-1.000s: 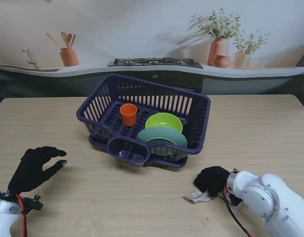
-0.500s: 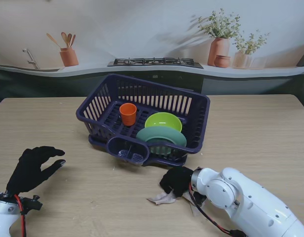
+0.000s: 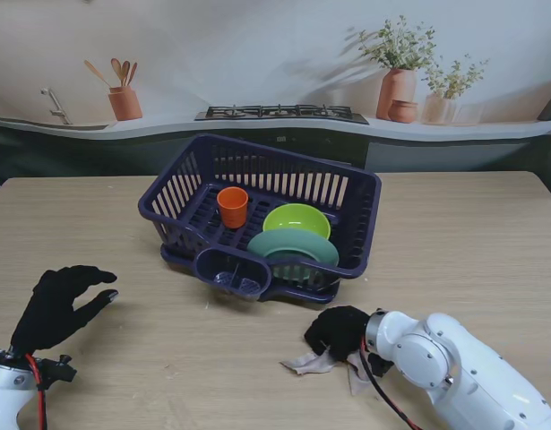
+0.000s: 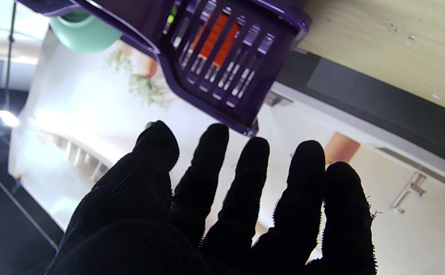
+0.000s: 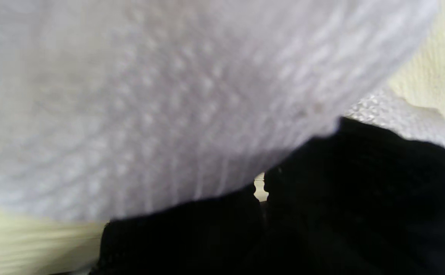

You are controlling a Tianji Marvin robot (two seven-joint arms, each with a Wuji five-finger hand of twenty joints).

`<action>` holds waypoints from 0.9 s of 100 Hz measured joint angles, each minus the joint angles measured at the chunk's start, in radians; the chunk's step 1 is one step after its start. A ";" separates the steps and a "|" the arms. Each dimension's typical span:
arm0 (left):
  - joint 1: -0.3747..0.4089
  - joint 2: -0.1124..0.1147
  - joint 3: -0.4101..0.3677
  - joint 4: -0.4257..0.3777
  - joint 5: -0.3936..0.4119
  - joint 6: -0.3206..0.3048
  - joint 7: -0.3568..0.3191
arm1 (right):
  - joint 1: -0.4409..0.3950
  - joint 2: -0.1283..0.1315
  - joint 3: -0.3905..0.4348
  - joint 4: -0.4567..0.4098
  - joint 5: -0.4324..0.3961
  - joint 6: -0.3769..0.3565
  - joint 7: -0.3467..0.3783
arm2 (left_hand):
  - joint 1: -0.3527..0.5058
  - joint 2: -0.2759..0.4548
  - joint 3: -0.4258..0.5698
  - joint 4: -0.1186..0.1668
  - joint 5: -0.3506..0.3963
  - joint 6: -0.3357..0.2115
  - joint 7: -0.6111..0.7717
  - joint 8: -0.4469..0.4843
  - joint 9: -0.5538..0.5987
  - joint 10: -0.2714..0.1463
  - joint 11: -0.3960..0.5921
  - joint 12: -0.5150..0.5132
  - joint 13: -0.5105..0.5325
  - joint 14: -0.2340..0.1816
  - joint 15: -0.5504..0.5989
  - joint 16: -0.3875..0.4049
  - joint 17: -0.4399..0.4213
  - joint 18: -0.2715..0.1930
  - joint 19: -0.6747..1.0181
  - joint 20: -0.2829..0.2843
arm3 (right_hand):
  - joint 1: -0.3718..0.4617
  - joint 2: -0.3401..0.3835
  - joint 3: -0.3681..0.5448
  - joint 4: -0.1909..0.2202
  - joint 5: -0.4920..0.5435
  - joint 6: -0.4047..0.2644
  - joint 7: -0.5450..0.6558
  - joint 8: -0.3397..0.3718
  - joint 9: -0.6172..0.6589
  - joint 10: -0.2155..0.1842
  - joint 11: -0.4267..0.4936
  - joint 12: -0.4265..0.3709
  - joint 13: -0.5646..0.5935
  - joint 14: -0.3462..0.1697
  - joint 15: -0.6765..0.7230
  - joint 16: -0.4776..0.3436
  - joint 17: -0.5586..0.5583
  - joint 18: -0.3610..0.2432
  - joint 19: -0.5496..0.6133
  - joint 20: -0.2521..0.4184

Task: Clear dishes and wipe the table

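Cloth [image 3: 313, 362] is soft, light, bunches easily; we pin it under clenched right hand [image 3: 339, 331], left hand [image 3: 58, 305] spread, holding nothing.

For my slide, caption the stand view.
Right hand wipes table with cloth; dishes sit in purple rack.
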 measured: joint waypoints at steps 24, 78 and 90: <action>0.000 -0.001 -0.001 0.001 0.006 -0.002 0.010 | -0.114 -0.001 0.191 -0.022 -0.123 -0.109 -0.019 | 0.000 0.000 0.000 0.000 0.000 0.000 0.000 0.004 0.000 0.000 0.000 0.000 0.000 0.000 0.000 0.000 0.000 0.000 0.000 0.000 | -0.011 0.001 0.019 -0.001 0.000 -0.019 0.030 0.009 0.006 -0.001 -0.034 0.016 0.000 0.000 -0.017 0.000 0.000 0.000 0.000 0.000; -0.001 -0.001 0.002 0.004 -0.003 -0.004 -0.007 | -0.094 0.048 0.139 -0.029 -0.035 -0.029 0.004 | 0.000 0.000 0.000 0.000 0.000 0.000 0.000 0.004 0.000 0.000 0.000 0.000 0.000 0.000 0.000 0.000 0.000 0.000 0.000 0.000 | 0.017 -0.013 0.029 0.013 0.010 0.027 0.025 0.016 0.010 0.053 -0.010 0.014 0.000 0.016 -0.008 -0.001 -0.001 0.014 -0.001 0.000; -0.002 -0.001 0.002 0.004 -0.003 -0.004 -0.006 | -0.039 0.052 0.031 -0.033 0.025 0.009 0.015 | 0.000 0.000 0.000 0.000 0.000 0.000 0.000 0.004 0.000 0.000 0.000 0.000 0.000 0.000 0.000 0.000 0.000 0.000 0.000 0.000 | 0.017 -0.013 0.014 0.013 0.010 0.027 0.003 0.010 0.015 0.053 -0.002 0.004 0.005 0.016 -0.004 0.000 0.000 0.014 0.000 0.000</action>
